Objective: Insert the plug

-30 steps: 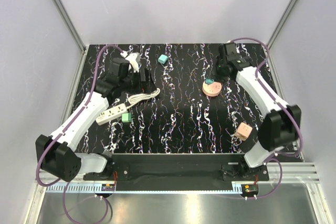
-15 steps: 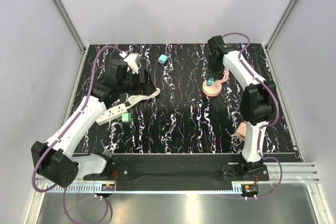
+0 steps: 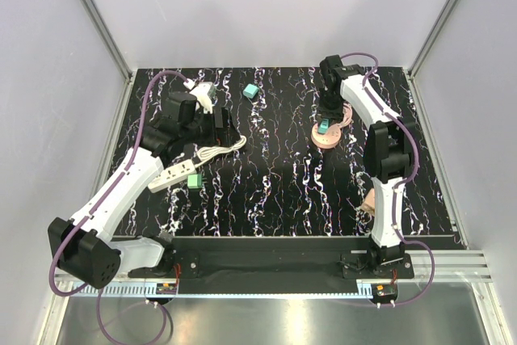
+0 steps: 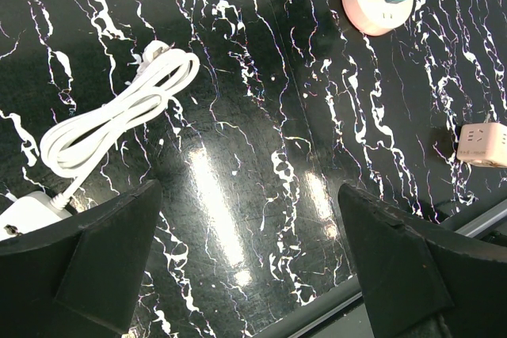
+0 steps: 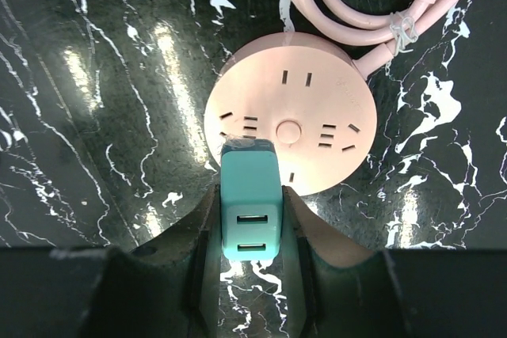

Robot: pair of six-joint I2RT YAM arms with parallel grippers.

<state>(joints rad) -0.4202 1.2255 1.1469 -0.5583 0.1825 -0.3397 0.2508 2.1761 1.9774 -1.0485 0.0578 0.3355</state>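
The teal plug (image 5: 249,184) is clamped between the fingers of the right gripper (image 5: 250,231) and sits over the rim of the round pink socket (image 5: 289,128). This looks like the lining-up step. The next move calls for setting the hidden prongs square over one set of slots, then pressing straight down. The left gripper (image 4: 253,267) gapes wide with nothing in it, near the white cord (image 4: 119,120).
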